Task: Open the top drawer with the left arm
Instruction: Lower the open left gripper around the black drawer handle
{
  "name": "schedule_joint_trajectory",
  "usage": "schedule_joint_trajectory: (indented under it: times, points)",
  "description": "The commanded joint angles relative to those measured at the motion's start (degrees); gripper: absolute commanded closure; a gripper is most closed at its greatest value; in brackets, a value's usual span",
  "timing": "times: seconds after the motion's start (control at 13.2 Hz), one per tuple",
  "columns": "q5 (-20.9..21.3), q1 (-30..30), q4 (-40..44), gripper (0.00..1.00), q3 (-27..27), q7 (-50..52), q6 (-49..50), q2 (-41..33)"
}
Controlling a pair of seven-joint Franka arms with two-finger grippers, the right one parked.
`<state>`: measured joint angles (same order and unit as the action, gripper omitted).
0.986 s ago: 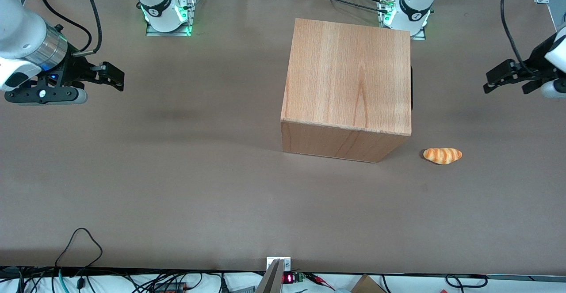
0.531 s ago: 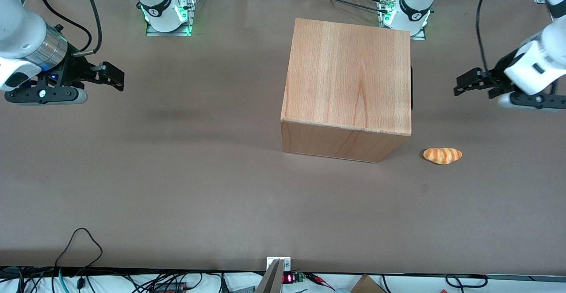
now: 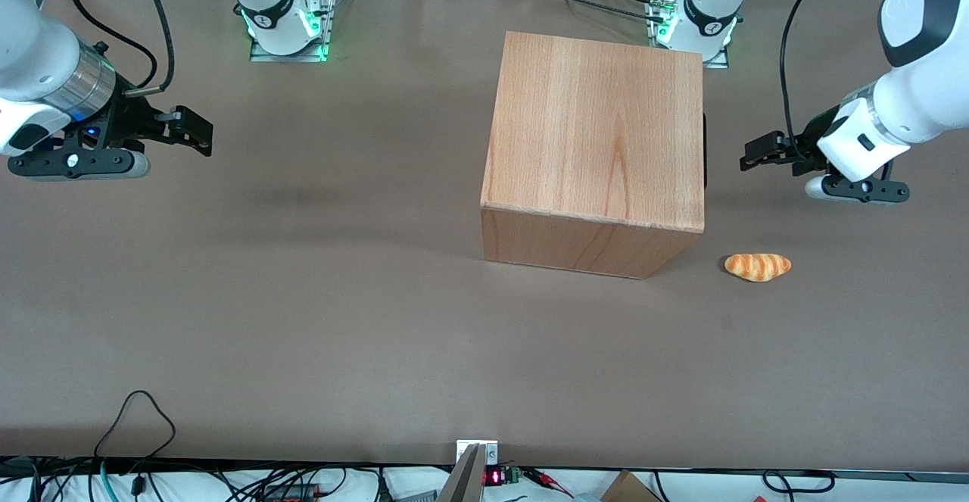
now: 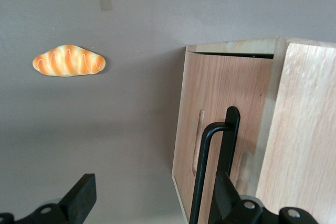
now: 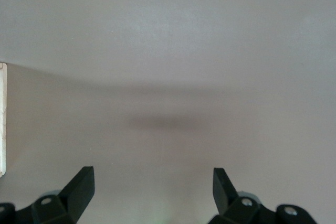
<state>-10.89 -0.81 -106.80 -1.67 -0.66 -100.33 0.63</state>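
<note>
The wooden cabinet (image 3: 594,138) stands mid-table with its drawer front facing the working arm's end. From the front view only a thin black strip of the handle (image 3: 705,150) shows at that face. The wrist view shows the top drawer's wooden front panel (image 4: 226,87) flush with the cabinet, and its black bar handle (image 4: 202,171) standing off it. My left gripper (image 3: 757,156) hovers in front of the drawer, a short gap from the handle, and touches nothing. It (image 4: 152,200) is open. One fingertip (image 4: 224,190) lies close by the handle and the other (image 4: 81,195) is over bare table.
A striped orange croissant (image 3: 758,266) lies on the brown table (image 3: 303,297), beside the cabinet's nearer corner and nearer the front camera than my gripper; it also shows at the wrist as the croissant (image 4: 69,61). Cables run along the table's near edge.
The left arm has swung in from the working arm's end of the table toward the cabinet's drawer face. Its gripper is now much closer to the handle. The cabinet and croissant have not moved.
</note>
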Motion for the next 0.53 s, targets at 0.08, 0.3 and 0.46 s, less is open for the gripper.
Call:
schedule_joint_trajectory:
  times: [0.08, 0.3, 0.46]
  points:
    - [-1.77, 0.01, -3.84, 0.00, -1.67, -1.45, -2.93, -0.81]
    - [-2.65, 0.01, -6.48, 0.00, -2.29, -1.45, -4.87, -0.81]
    - [-2.82, 0.01, -7.45, 0.00, -2.38, -2.23, -5.40, -0.72]
